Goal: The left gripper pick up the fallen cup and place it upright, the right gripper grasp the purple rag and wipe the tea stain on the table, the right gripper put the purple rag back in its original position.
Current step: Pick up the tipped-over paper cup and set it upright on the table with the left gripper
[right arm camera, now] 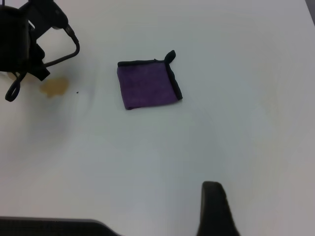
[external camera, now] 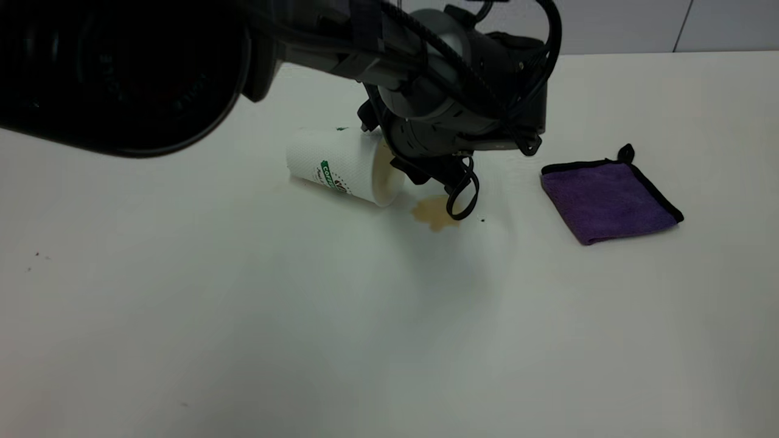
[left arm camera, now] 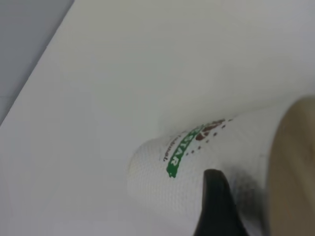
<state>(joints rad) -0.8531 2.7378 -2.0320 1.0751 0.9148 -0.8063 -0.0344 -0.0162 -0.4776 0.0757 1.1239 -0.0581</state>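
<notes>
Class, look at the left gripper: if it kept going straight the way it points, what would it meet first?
Most likely the cup, lying on its side right ahead of the left gripper; one finger already overlaps its wall, though depth is unclear.

The exterior view looks down across the table (external camera: pixel 243 316) from in front. The left wrist view sits close over the cup (left arm camera: pixel 197 167). The right wrist view looks from farther off, sharing the rag (right arm camera: pixel 146 86) and stain (right arm camera: pixel 54 87) with the exterior.

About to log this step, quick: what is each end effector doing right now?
Left end effector: at the mouth end of the fallen cup; grip cannot be told.
Right end effector: above the table, away from the purple rag; cannot be told.
</notes>
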